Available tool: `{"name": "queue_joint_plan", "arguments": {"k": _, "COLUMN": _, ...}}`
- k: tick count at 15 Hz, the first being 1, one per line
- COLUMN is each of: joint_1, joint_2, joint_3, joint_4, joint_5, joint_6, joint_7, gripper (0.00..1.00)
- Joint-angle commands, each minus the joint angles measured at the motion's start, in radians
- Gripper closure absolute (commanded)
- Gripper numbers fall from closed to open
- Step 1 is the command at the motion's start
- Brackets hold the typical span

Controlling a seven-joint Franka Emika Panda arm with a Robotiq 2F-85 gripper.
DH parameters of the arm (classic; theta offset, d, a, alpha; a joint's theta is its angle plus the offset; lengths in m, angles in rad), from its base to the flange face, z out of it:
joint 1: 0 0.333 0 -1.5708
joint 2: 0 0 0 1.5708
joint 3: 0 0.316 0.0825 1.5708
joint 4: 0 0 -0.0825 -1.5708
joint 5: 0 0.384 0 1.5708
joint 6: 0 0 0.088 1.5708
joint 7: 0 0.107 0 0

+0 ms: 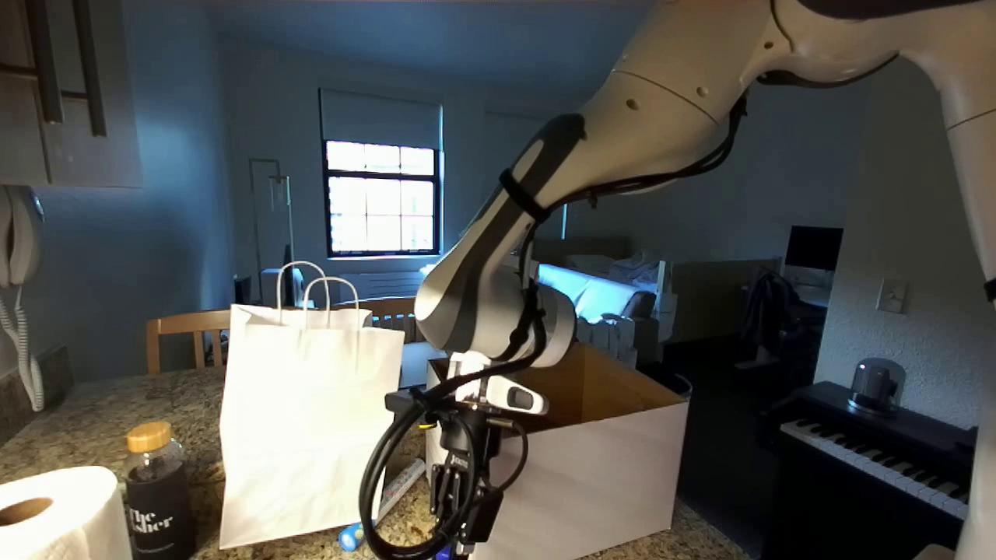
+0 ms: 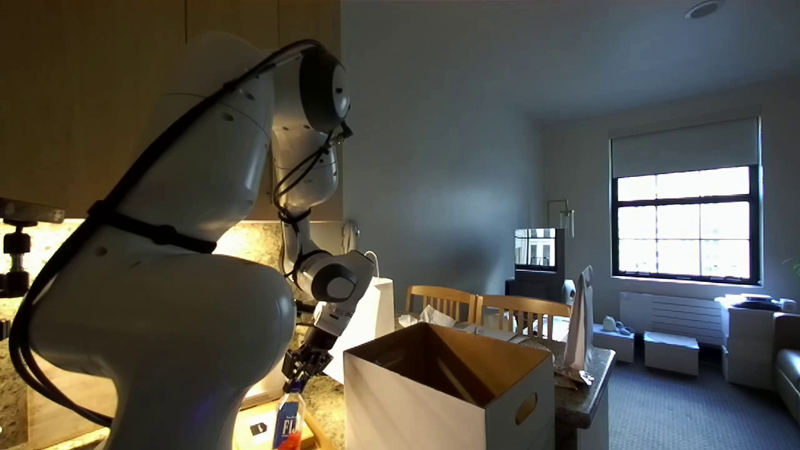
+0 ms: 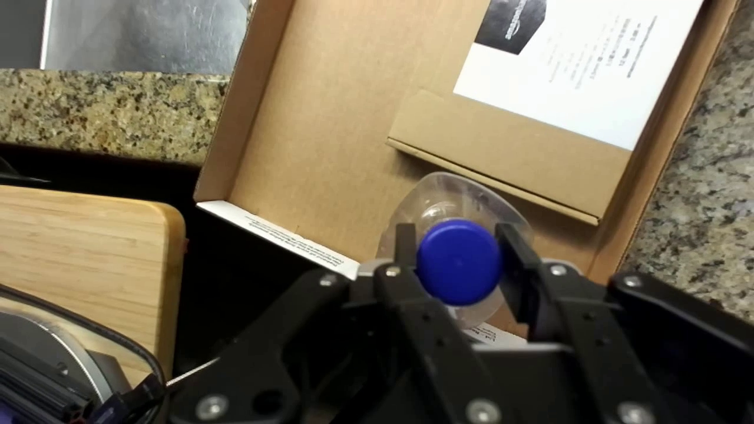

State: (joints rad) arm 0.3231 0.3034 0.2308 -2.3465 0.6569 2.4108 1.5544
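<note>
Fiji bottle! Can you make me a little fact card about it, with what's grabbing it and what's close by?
Thing: Fiji water bottle, see-through
Lid: blue cap, on
Held by: gripper, closed on the cap from both sides
Pose: roughly upright
Below it: shallow cardboard tray
In the tray: carton with an Amazon label
Nearby: open-topped white box; white paper bag
Can't tell: whether the bottle's base touches the tray

The bottle (image 3: 471, 197) is clear, its cap (image 3: 459, 262) blue, its label (image 2: 287, 417) blue with white letters. The gripper (image 3: 457, 253) is black. From the cap in the wrist view: at one o'clock, a tan carton (image 3: 506, 147) with a white-and-black panel (image 3: 565, 76); at three, the grey-speckled surface (image 3: 701, 247); at nine, a honey-toned, grained board (image 3: 88, 253).
</note>
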Motion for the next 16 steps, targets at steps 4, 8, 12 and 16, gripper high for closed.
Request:
{"name": "queue_joint_plan", "arguments": {"k": 4, "joint_1": 0.035, "joint_2": -0.225, "joint_3": 0.026, "joint_4": -0.116, "joint_5": -0.074, "joint_6": 0.024, "joint_7": 0.1, "gripper": 0.86}}
{"name": "queue_joint_plan", "arguments": {"k": 8, "joint_1": 0.025, "joint_2": -0.32, "joint_3": 0.045, "joint_4": -0.119, "joint_5": -0.142, "joint_6": -0.036, "joint_7": 0.161, "gripper": 0.86}}
{"name": "queue_joint_plan", "arguments": {"k": 12, "joint_1": -0.005, "joint_2": -0.437, "joint_3": 0.032, "joint_4": -0.057, "joint_5": -0.129, "joint_6": -0.288, "joint_7": 0.091, "gripper": 0.86}}
{"name": "queue_joint_plan", "arguments": {"k": 16, "joint_1": -0.05, "joint_2": -0.568, "joint_3": -0.005, "joint_4": -0.002, "joint_5": -0.128, "joint_6": -0.453, "joint_7": 0.1, "gripper": 0.86}}
